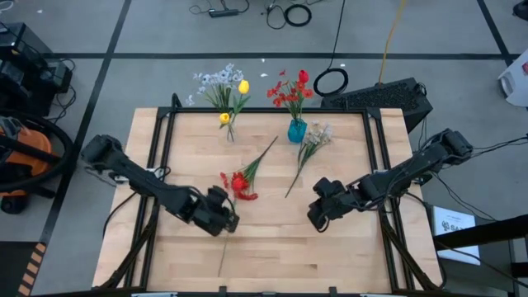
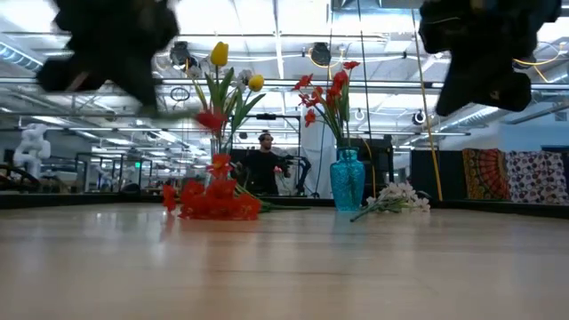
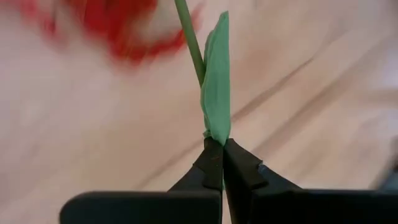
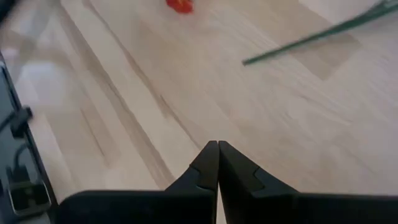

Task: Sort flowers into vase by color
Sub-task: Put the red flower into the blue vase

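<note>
On the wooden desk (image 1: 272,239), the left gripper (image 1: 224,216) has its jaws pinching a red tulip (image 1: 239,183) by stem and leaf, just beside a red spray (image 1: 257,165). Right gripper (image 1: 320,213): jaws pressed together, empty, near the white spray (image 1: 312,147).

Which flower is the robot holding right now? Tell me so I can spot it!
Find the blue vase with red flowers at the table's far edge, then look nearer, left of the table's middle. There the left gripper is shut on the green stem of a red tulip. A red spray lies close by, and the white spray lies untouched.
</note>
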Motion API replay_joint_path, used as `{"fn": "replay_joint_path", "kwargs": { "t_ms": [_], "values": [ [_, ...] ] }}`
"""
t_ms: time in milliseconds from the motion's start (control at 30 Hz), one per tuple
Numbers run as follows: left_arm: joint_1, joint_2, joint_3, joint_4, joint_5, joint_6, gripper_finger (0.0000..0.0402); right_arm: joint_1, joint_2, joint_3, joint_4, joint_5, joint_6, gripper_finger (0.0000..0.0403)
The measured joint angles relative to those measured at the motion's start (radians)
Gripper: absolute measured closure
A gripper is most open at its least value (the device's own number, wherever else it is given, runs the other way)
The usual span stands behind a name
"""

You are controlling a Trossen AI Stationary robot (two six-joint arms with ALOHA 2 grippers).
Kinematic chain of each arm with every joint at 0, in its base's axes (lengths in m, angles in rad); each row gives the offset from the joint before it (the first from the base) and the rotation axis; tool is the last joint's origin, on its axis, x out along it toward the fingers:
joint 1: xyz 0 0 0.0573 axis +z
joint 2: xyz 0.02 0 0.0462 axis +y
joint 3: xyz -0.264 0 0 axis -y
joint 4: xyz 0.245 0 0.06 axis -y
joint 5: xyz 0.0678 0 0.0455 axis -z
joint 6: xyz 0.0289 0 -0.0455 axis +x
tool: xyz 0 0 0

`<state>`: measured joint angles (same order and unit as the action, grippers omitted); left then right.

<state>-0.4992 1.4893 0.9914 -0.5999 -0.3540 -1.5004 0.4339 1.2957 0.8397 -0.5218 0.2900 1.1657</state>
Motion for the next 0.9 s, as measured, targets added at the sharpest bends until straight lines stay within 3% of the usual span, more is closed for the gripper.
{"fn": "replay_joint_path", "kwargs": {
  "t_ms": [133,233,400,533,633,900],
  "values": [
    [0.002,-0.098,0.066,0.0,-0.236,0.106,0.04,0.0,-0.093,-0.065,-0.025,-0.009,-0.037,0.0403],
    [0.009,-0.133,0.125,0.052,-0.4,0.286,0.04,-0.003,-0.185,-0.133,0.015,-0.009,-0.087,0.0403],
    [0.05,-0.124,0.167,0.396,-0.487,0.733,0.0401,-0.029,-0.34,-0.268,0.215,-0.008,-0.199,0.0403],
    [0.093,-0.068,0.17,0.718,-0.479,1.125,0.0401,-0.047,-0.424,-0.347,0.413,-0.008,-0.271,0.0403],
    [0.127,-0.014,0.17,0.895,-0.397,1.302,0.0401,-0.049,-0.455,-0.355,0.529,0.001,-0.312,0.0403],
    [0.21,0.142,0.183,1.072,-0.151,1.323,0.0401,-0.051,-0.464,-0.354,0.932,0.069,-0.631,0.0403]
  ]
}}
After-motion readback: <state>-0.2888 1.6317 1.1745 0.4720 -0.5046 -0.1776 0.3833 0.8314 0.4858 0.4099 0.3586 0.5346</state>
